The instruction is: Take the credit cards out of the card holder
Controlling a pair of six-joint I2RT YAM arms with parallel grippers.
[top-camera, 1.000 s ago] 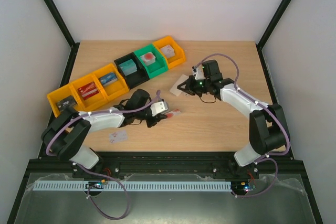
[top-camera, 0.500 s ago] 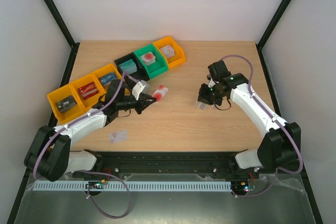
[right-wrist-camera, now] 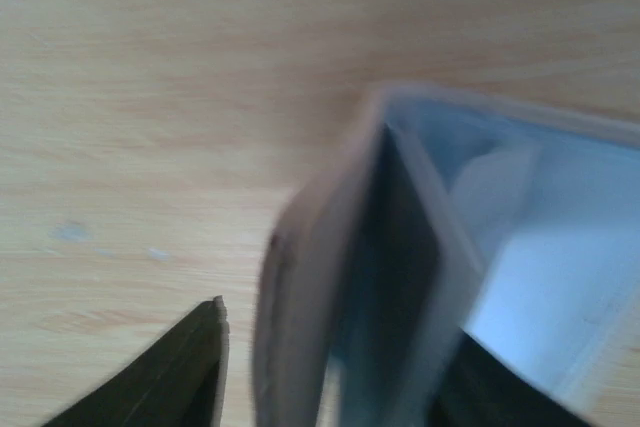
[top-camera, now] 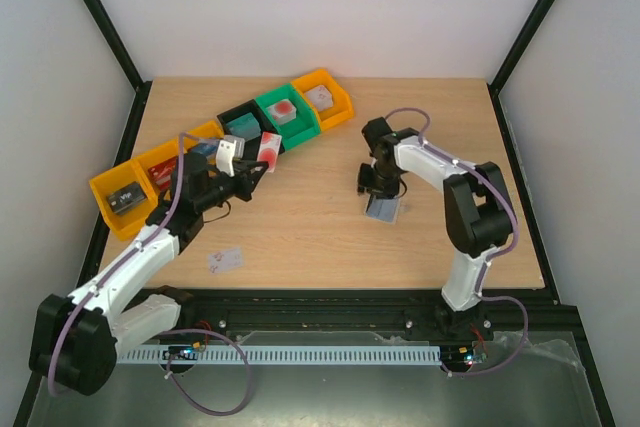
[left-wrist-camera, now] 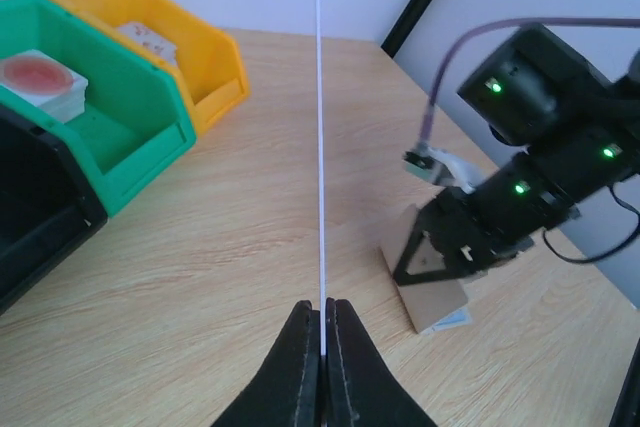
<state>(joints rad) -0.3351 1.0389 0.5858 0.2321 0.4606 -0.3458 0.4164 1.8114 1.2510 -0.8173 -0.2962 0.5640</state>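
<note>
Card holder: beige outside, light blue pockets inside, partly open, blurred.

Blurred frame. The card holder fills centre and right, standing part open in a V: beige cover on the left, light blue pockets on the right, dark gap between the leaves. The right gripper straddles it, jaws parted. The lower-left finger is clear of the beige cover, with a strip of wooden table between them. The lower-right finger sits by the blue side, contact unclear
</note>
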